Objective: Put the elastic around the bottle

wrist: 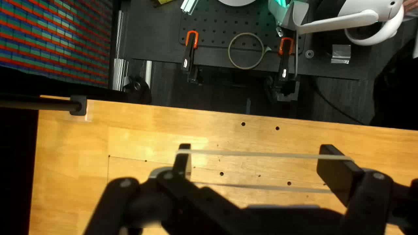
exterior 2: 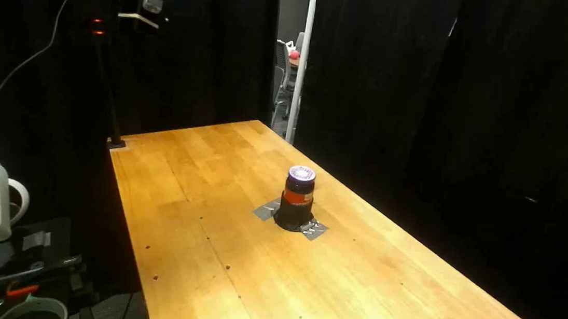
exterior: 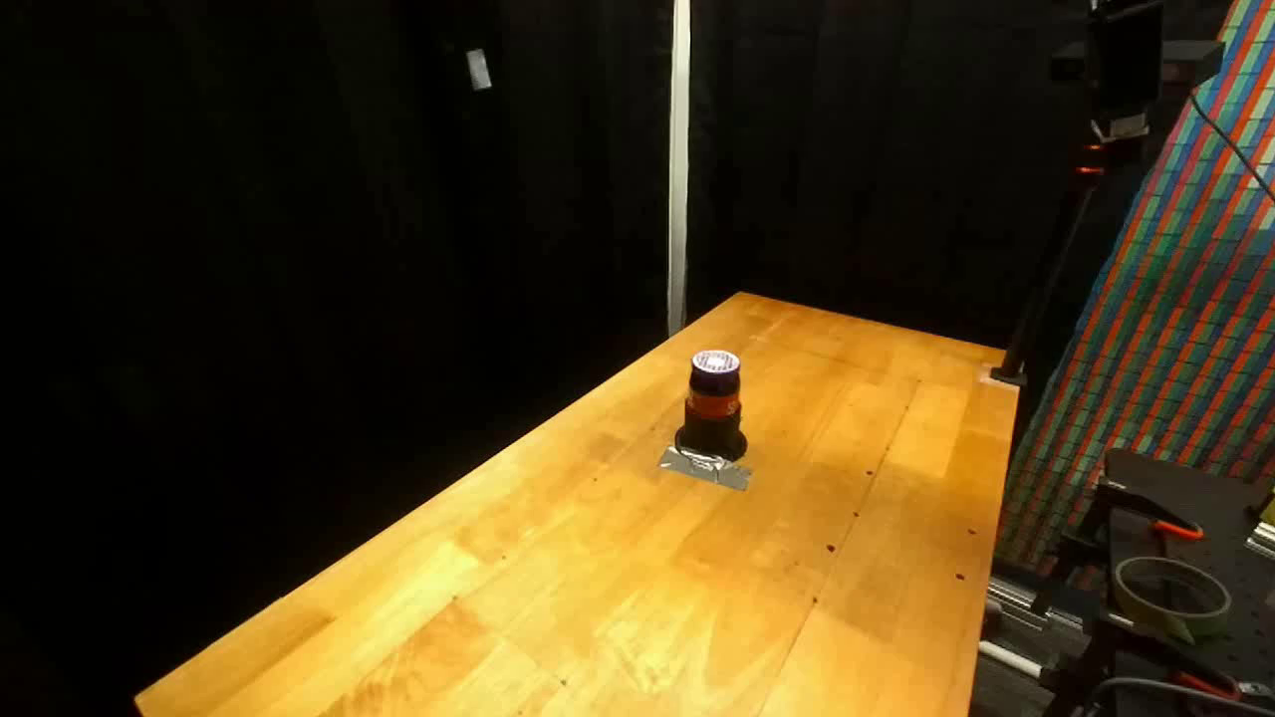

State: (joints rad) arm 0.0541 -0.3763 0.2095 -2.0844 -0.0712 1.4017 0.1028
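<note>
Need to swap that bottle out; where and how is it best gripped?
Probably take the bottle by its round upper part, above the orange label, coming straight down: it stands upright, and a black base hides its bottom. The elastic on the gripper should come off first.

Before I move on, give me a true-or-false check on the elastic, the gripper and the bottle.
1. The elastic is stretched across the gripper. True.
2. The gripper's jaws are shut. False: they stand wide apart.
3. The bottle stands upright. True.
4. The elastic is already around the bottle. False: it is held on the gripper.
5. Grey tape lies at the black base below the bottle. True.
6. In the wrist view, the bottle shows between the jaws. False: the wooden table shows there.
</note>
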